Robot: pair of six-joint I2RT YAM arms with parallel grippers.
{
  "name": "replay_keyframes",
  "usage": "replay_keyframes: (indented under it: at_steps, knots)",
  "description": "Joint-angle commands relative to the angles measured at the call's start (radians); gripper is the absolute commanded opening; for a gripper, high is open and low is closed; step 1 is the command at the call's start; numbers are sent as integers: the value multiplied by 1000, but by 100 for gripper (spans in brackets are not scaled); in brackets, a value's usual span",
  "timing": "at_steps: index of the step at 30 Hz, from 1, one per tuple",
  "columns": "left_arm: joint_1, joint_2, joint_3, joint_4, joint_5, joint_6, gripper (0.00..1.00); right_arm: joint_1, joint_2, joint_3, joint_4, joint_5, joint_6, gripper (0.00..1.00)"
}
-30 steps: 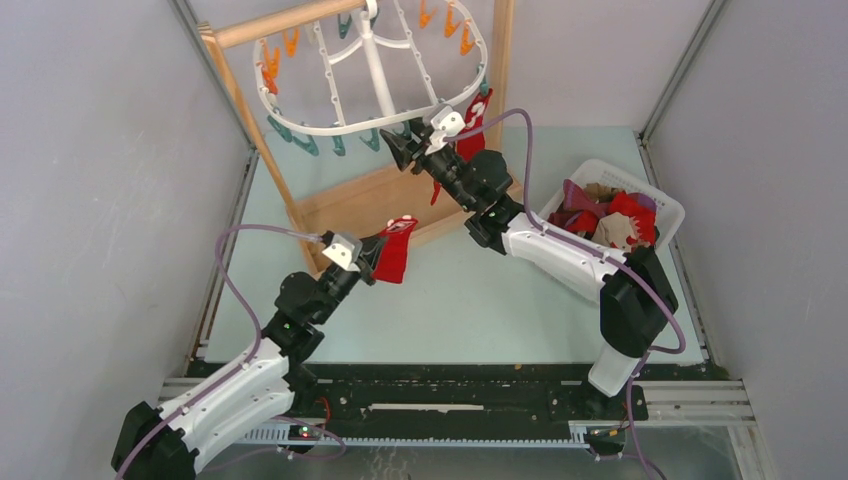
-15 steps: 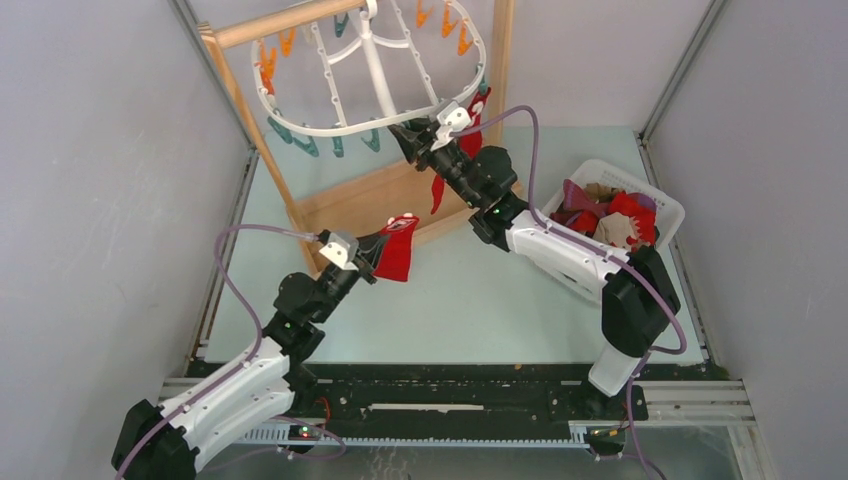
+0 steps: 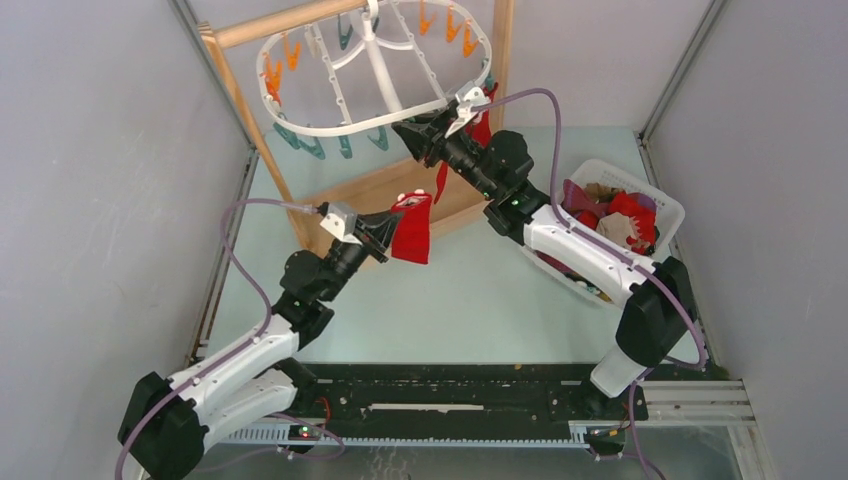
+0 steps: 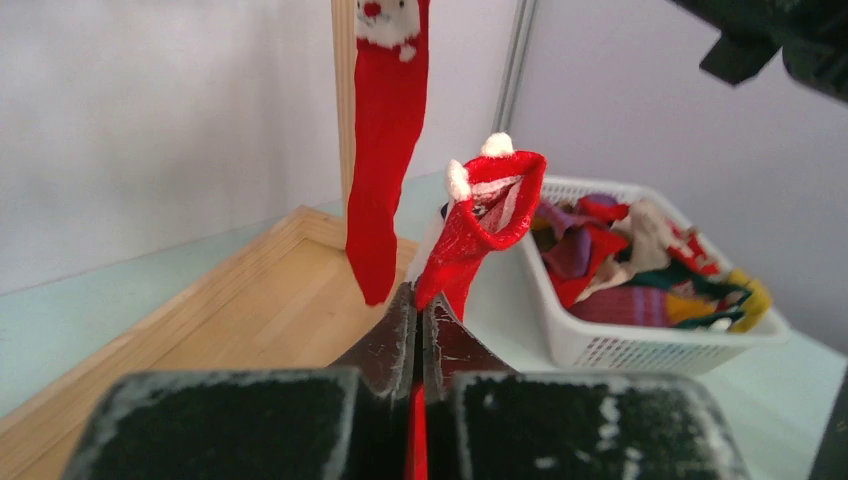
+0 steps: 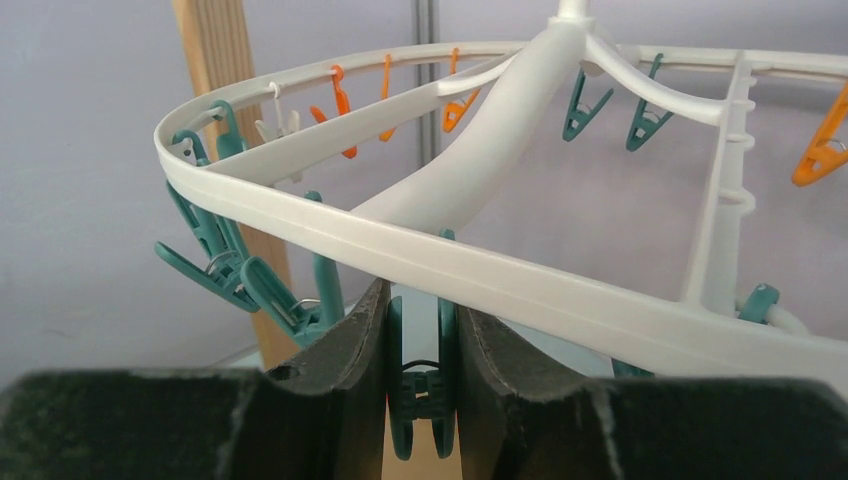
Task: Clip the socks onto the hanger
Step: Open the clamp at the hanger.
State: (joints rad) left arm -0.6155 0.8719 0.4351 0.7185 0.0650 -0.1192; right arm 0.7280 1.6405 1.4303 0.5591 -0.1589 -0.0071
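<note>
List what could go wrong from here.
1. The right gripper squeezes the teal clothespin under the hanger; its grip could slip and the pin snap shut.
2. The left gripper pinches the red sock at one end, so the loose cuff may flop past the pin's mouth.

The top external camera looked steeply down from above and behind the 2 arm bases, far enough to take in the table, wooden stand and hanger; the left wrist camera sat close behind the left gripper, facing level past its pinched red sock toward the white basket; the right wrist camera sat just behind the right gripper, tilted slightly down across the hanger's rim, a teal clothespin very near; sock, basket and hanger also appeared from above.
</note>
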Motion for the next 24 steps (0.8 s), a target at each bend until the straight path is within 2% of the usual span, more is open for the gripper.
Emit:
replay_keyframes:
  at_steps: [1, 7, 16, 24]
  knots:
    - [13, 38, 102, 62, 11, -174, 0, -1, -57, 59, -112, -57, 163, 4]
    - [31, 65, 136, 62, 33, -298, 0, -10, -53, 105, -198, -90, 290, 2]
    - [119, 123, 131, 150, 104, -469, 0, -20, -42, 152, -258, -101, 357, 1]
    - [165, 185, 147, 232, 193, -533, 0, -24, -50, 141, -267, -140, 381, 0]
